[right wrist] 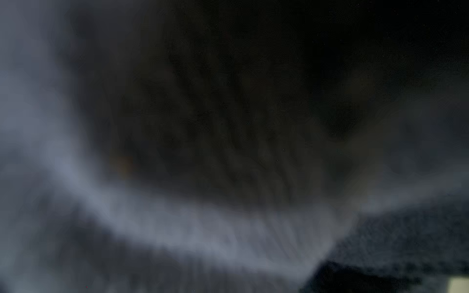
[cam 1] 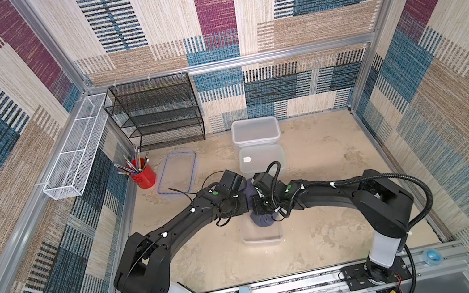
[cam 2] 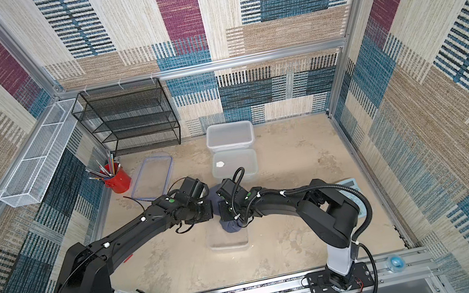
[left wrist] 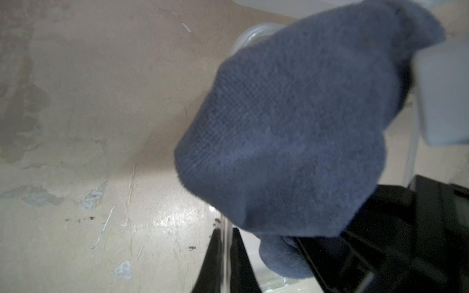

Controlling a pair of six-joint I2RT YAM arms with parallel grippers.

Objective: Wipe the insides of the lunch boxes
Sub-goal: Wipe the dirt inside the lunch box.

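Observation:
Three lunch boxes show in both top views. A deep frosted one stands at the back, and a second frosted one with a white scrap inside sits just in front of it. A clear lunch box lies front centre, under both wrists. My left gripper is shut on the thin clear wall of that box, which runs between its black fingers. A grey-blue cloth is bunched over my right gripper and reaches into the clear box. In the right wrist view the cloth fills the picture and hides the jaws.
A flat blue-rimmed lid lies left of the boxes, beside a red cup of pencils. A black mesh shelf and a white wire basket stand at the back left. A calculator lies behind the right arm.

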